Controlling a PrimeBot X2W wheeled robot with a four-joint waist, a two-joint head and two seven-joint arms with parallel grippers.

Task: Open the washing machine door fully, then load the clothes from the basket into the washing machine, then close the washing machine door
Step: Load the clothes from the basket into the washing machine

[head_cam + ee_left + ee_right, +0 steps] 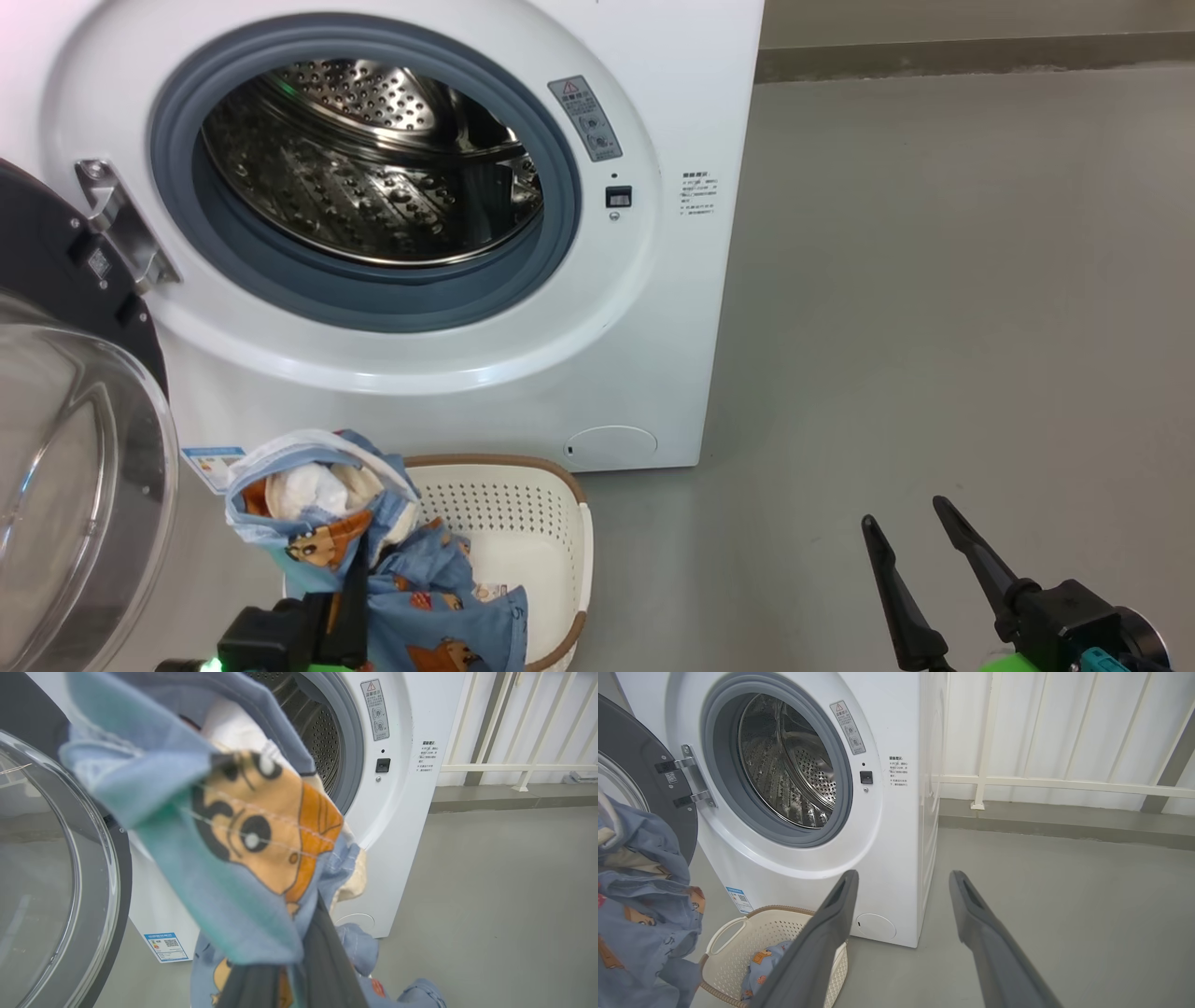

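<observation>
Clothes (pixel 317 509) first: one light-blue bundle hangs from my left gripper (pixel 353 583), whose fingers are pinched tight on a fold of it, above the left end of the basket (pixel 560 523). I carry it this high so that, by my reckoning, it clears the brown rim and can go up to the opening. The other bundle (pixel 763 963) lies on the basket's floor toward its near edge. Fabric trails down from the held piece, and I cannot tell whether the two touch.

The basket sits on the floor (pixel 934 280) just in front of the washing machine (pixel 653 327), below the left part of its front edge, which makes for a short lift. The drum (pixel 373 168) looks empty, so I judge loading has only begun.

The washing machine door (pixel 56 252) is swung out to the left on its hinge, its glass bowl beside the lifted bundle, leaving the mouth unobstructed.

My right gripper (pixel 904 511) has its jaws spread wide with nothing between them. It hovers over bare floor well to the right of the basket, out of the left arm's way.
</observation>
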